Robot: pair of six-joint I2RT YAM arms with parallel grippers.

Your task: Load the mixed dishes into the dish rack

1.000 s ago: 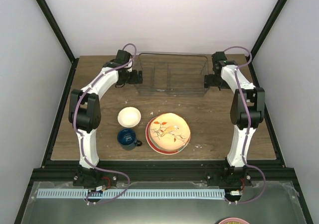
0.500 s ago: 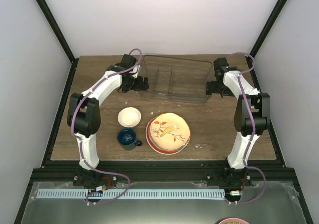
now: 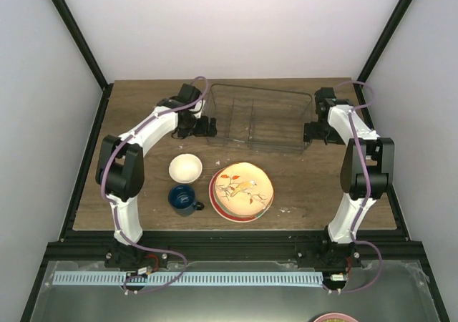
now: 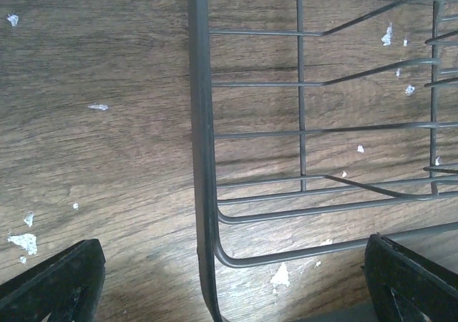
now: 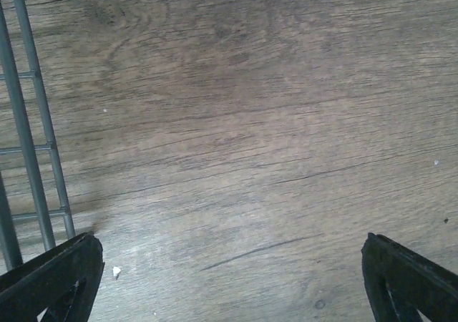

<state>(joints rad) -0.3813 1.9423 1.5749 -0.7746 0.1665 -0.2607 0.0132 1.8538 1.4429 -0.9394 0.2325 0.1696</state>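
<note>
The dish rack (image 3: pixel 254 122) sat at the 12 o'clock end of the counter (image 3: pixel 322 186), open side up and holding nothing. Its long axis ran roughly 9 to 3, with the 3 o'clock end skewed slightly nearer the arm bases.

The left tool (image 3: pixel 204 127) was at the rack's 9 o'clock end, its fingers (image 4: pixel 57 283) spread wide. In the left wrist view the end rail (image 4: pixel 202 157) ran between them, with neither pad visibly on it. The right tool (image 3: pixel 313 132) was at the 3 o'clock end, also spread wide. Its fingers (image 5: pixel 408 279) framed bare wood, and only the outermost wires (image 5: pixel 32 122) showed, beside one finger.

The rack looked light and stiff, so it would probably slide easily if nudged. The thick end rails seemed the soundest holds, since the thin dividers might flex.

The dishes waited toward 6 o'clock from the rack, well apart from it. The small cream bowl (image 3: pixel 185 168) sat mouth up. At its 6 o'clock stood the dark blue mug (image 3: pixel 184 197), upright, its handle pointing about 4 o'clock. At 3 o'clock of both lay the plate stack, flat, with the bird-print plate (image 3: pixel 243 188) on top and a red rim (image 3: pixel 229 216) showing beneath.

All of them looked glazed, so likely slick, hard and chippable. The plates would best be pinched at the rim, and the mug taken by its wall or handle.
</note>
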